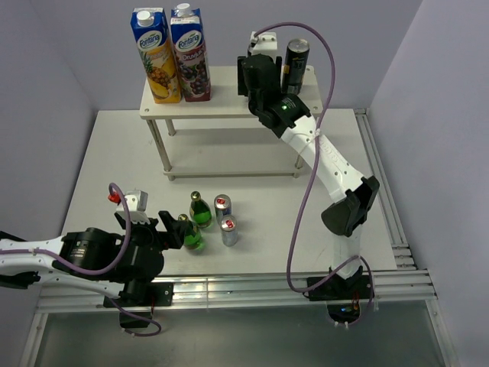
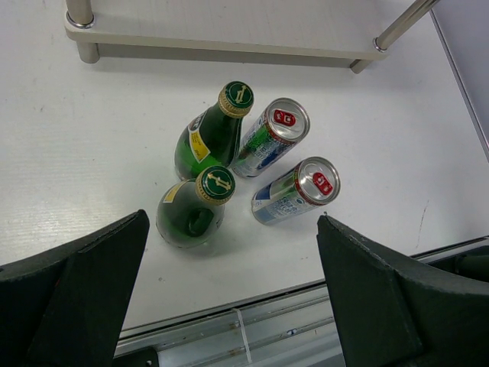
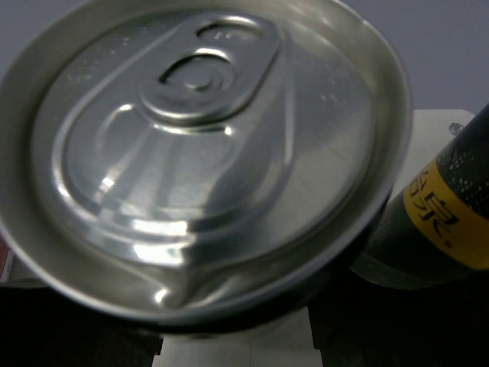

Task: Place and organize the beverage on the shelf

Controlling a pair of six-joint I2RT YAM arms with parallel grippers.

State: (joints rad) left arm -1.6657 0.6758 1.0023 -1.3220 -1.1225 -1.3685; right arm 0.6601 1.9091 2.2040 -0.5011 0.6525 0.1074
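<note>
The left hand (image 1: 170,229) hovers high over the near left part of the white surface (image 1: 306,214), jaws spread fully wide and holding nothing; its dark fingers (image 2: 76,298) frame the group of drinks just ahead. Four drinks stand upright in a tight cluster on the surface, well short of the shelf (image 1: 221,107): the nearer green bottle (image 2: 191,214) and the farther green bottle (image 2: 212,138), both rounded glass with gold-rimmed green caps and yellow labels; to their right, the nearer silver-blue can (image 2: 298,191) and the farther silver-blue can (image 2: 271,138), both slim with red pull tabs. The shelf is white, two-tier, on thin pale legs. The right hand (image 1: 263,76) reaches over the top tier, jaws part-closed around the held can (image 3: 206,153); its plain silver lid and tab fill the wrist view, and its body is mostly hidden. Just right of it, a dark can (image 1: 296,65) with yellow lettering stands upright on the top tier. Two tall juice cartons (image 1: 174,57) with blue tops stand on the left of the same tier.
</note>
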